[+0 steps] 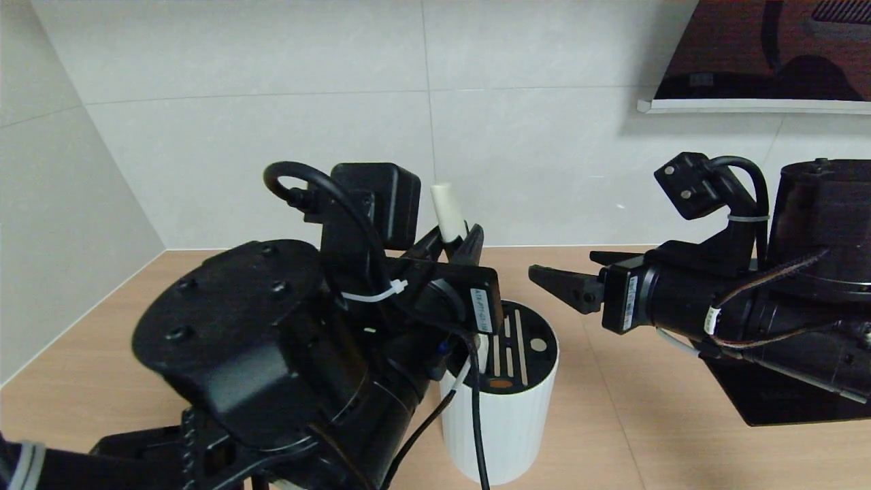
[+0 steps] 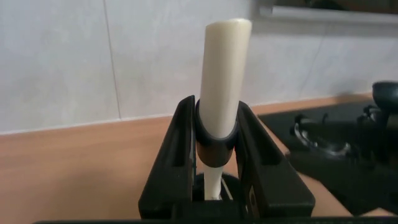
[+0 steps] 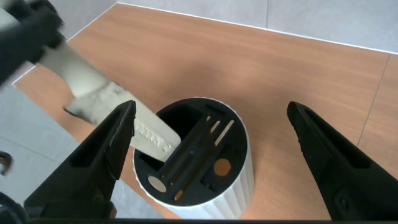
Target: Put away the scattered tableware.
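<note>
A white ribbed holder with a black slotted top stands on the wooden counter. My left gripper hangs just above it, shut on the cream handle of a knife held upright. In the left wrist view the handle sticks up between the clamped fingers. The right wrist view shows the knife's pale blade slanting down, with its tip in a slot at the holder's rim. My right gripper is open and level with the holder's top, just to its right, with nothing in it.
A black cooktop lies on the counter to the right, under my right arm; it shows as the cooktop in the left wrist view too. A dark hood hangs at upper right. Tiled walls close off the back and left. Bare counter lies in front.
</note>
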Controlling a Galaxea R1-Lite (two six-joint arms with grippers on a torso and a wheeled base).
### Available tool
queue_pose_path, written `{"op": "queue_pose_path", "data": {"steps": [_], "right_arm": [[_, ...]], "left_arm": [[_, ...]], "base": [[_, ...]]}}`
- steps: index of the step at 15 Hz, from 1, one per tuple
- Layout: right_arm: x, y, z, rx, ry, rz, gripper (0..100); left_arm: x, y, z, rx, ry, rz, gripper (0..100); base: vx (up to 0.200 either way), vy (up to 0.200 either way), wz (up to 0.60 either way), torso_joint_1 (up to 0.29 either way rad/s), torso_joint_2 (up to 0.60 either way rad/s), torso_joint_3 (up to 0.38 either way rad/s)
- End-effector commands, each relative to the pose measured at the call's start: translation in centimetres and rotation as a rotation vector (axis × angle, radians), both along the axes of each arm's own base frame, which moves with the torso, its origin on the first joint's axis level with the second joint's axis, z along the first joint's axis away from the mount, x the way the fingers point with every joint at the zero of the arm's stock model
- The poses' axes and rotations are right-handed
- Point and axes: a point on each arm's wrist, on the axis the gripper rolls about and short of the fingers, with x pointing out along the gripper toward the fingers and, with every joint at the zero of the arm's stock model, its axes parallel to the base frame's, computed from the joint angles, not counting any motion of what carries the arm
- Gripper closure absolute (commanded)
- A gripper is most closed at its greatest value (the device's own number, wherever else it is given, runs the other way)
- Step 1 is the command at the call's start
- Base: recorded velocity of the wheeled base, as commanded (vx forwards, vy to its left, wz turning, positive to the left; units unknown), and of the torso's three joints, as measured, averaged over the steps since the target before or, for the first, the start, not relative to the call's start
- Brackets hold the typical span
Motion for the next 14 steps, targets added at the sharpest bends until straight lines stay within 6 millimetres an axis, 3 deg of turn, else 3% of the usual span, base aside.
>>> {"op": "queue_pose_path", "data": {"steps": [1,10,14], "right_arm": [[0.0,0.0,-0.1,-0.001,0.001,0.000,0],[0.0,0.0,-0.1,-0.002,0.002,-0.002,0],[0.0,0.0,-0.1,-0.002,0.002,-0.002,0]], "left_arm": [[0.3,-0.5,-1.3,0.033,0.023,-0.002,100],[0.5,-1.1,-3.9,0.101,0.072,-0.009,100],[0.7,-1.7,-6.0,0.151,0.113,-0.014,100]], "base": [[0.000,0.000,0.00,0.000,0.00,0.000],[0.000,0.000,0.00,0.000,0.00,0.000],[0.000,0.000,0.00,0.000,0.00,0.000]]}}
